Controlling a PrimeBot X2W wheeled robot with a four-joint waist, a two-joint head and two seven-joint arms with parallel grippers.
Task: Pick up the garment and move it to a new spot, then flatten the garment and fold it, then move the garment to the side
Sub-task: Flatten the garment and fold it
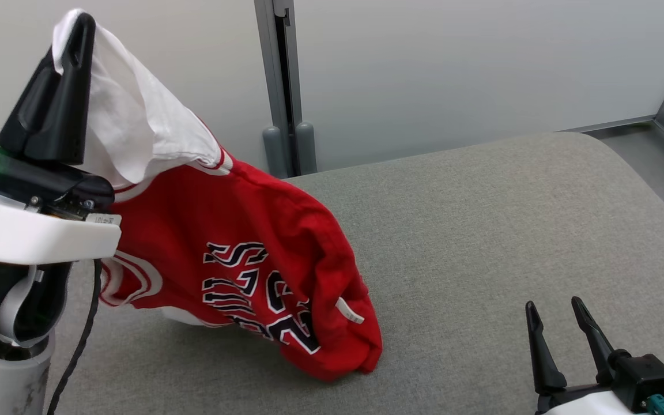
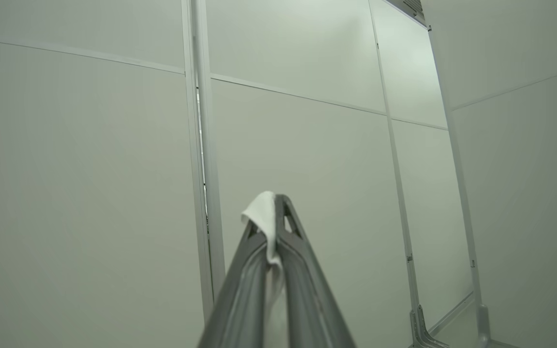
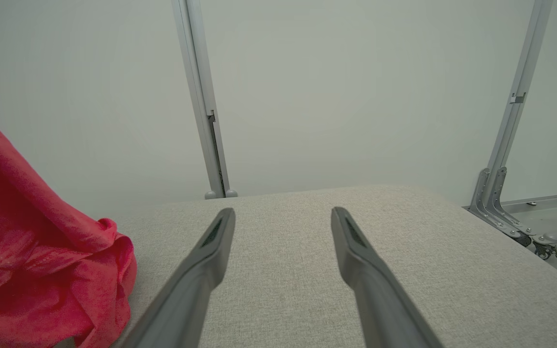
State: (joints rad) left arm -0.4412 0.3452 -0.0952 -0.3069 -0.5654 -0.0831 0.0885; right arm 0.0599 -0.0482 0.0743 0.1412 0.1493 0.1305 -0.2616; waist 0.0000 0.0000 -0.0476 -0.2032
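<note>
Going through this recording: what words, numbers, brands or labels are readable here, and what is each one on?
Nothing can be quoted with confidence.
Navy lettering, white-edged, on the red jersey: crumpled and turned sideways, not readable.
White tag near the jersey's lower edge: too small to read.
White sticker on the left arm's wrist: print too small to read.

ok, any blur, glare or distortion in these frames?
Head view: soft even light, no glare; garment sharp, faint shadow under it on the table. Left wrist view: left hand blurs toward the lens, wall seams slant. Right wrist view: right hand soft near the lens, posts splay from the wide angle.
</note>
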